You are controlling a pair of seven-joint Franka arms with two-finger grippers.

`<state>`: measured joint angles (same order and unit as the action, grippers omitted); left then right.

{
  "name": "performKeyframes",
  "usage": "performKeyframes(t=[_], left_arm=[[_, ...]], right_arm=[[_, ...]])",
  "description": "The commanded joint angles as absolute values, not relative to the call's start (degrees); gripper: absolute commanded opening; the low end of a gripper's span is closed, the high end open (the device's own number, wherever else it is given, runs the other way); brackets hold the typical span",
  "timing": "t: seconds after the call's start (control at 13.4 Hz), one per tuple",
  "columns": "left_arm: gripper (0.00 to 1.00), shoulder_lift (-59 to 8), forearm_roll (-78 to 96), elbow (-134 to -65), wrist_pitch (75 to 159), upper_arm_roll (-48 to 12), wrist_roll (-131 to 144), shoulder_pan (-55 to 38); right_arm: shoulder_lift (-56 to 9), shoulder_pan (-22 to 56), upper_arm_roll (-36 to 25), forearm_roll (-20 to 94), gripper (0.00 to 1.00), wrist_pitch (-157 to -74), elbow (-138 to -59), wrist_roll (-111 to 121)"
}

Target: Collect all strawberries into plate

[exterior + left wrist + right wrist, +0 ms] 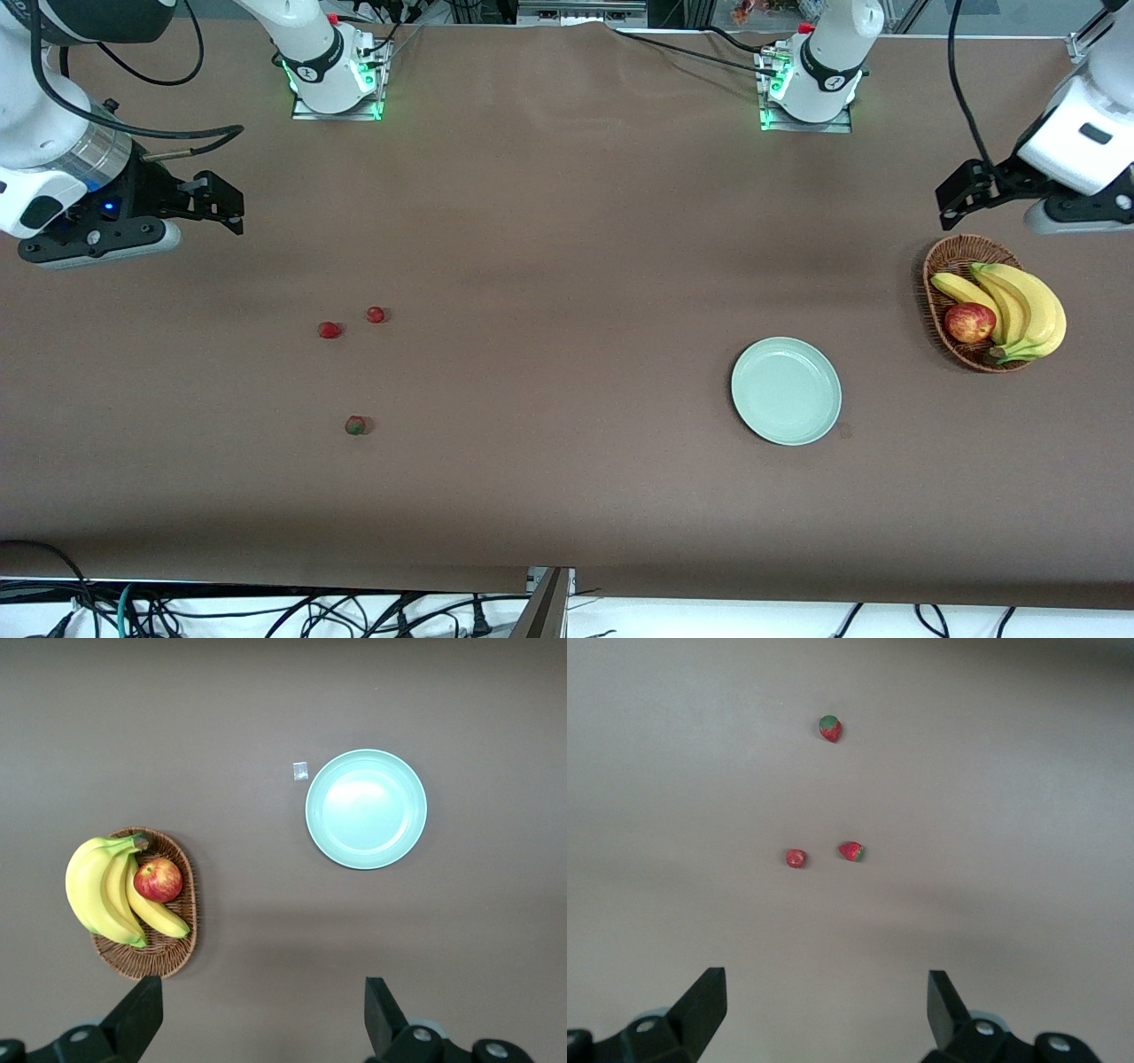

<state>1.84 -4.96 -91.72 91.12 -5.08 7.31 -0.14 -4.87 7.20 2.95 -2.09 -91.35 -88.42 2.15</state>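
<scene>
Three strawberries (330,330) (376,315) (355,425) sit loose on the table toward the right arm's end, well apart from the mint plate (786,391) near the wicker basket (946,266). Right gripper (220,206) hangs above the table with fingers spread, holding nothing. Left gripper (961,195) hovers over the table just beside the basket, also wide apart and holding nothing.

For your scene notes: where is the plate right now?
In the front view, the plate lies toward the left arm's end of the table, beside the basket and slightly nearer the camera, apart from the strawberries.
</scene>
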Motion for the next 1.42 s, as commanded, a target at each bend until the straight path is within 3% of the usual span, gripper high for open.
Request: performKeyframes(t=[0.0, 0.97, 1.35], left_arm=[[1.00, 2.12, -2.56, -94.82, 92.11, 0.66, 6.50, -3.40], [1.00, 0.53, -2.02, -92.73, 89.65, 0.97, 5.80, -4.22], [1.00, -0.09, -1.93, -91.93, 89.74, 0.88, 5.89, -4.48]], right_arm=[[-3.79, 7.03, 3.25, -2.81, 1.00, -94.02, -90.33, 1.50], [-4.48, 6.77, 2.37, -2.55, 1.00, -96.51, -89.91, 1.58], [-5.36, 6.50, -0.62, -0.79, 1.00, -95.98, -90.09, 1.49]])
